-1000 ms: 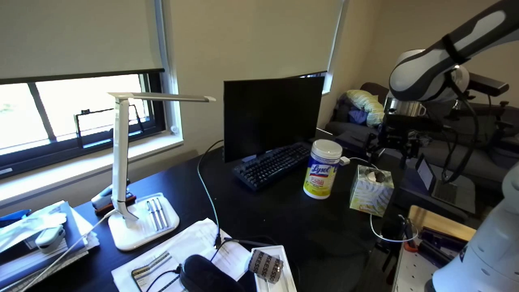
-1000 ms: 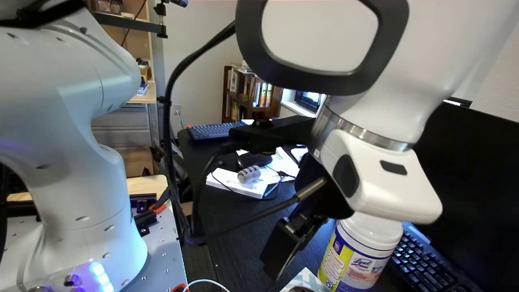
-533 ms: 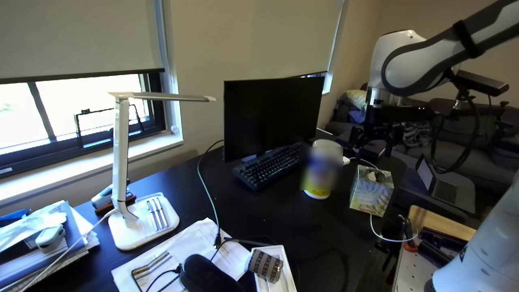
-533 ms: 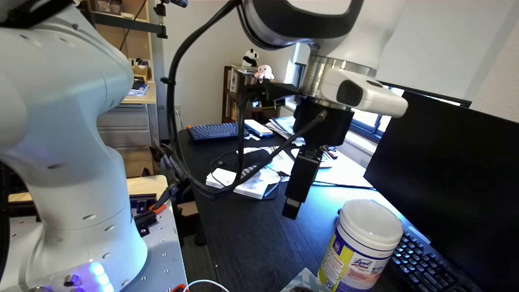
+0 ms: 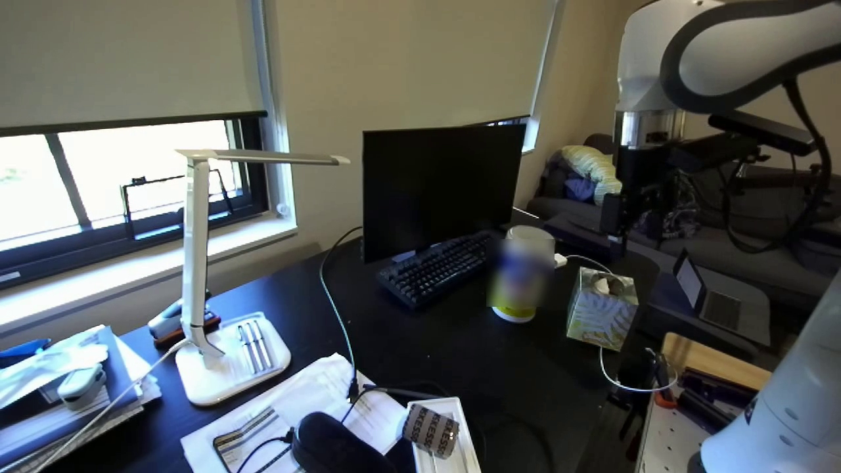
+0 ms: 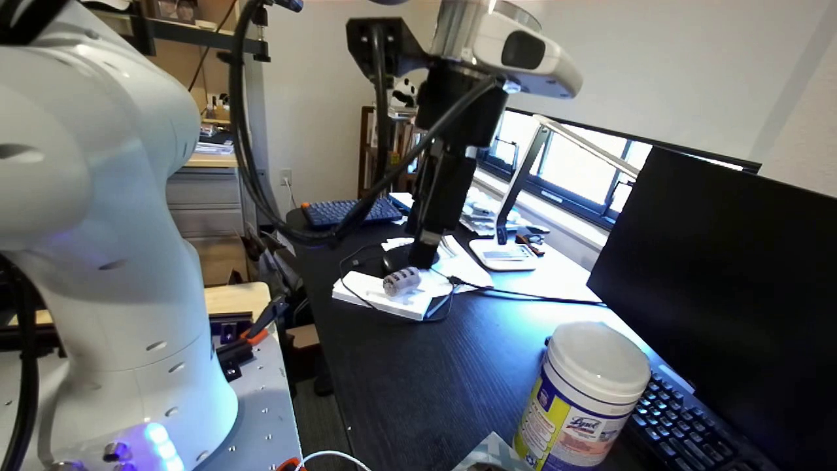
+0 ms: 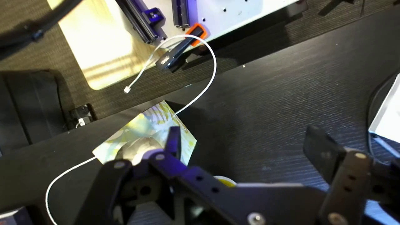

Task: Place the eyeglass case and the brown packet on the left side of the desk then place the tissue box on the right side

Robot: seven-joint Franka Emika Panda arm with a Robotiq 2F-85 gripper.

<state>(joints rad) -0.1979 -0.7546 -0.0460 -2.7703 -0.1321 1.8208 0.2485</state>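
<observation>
While the tissue box (image 5: 602,312) is set at right on the surface (image 5: 460,374), apparently as tasked, the fingers (image 7: 323,153) are spread wide, empty.

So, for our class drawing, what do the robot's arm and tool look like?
The arm is white and rounded, with dark grey trim, a silver metal ring and blue lights at its base. A thick black cable runs alongside. The tool is black, with two jointed fingers and visible bolt heads.
</observation>
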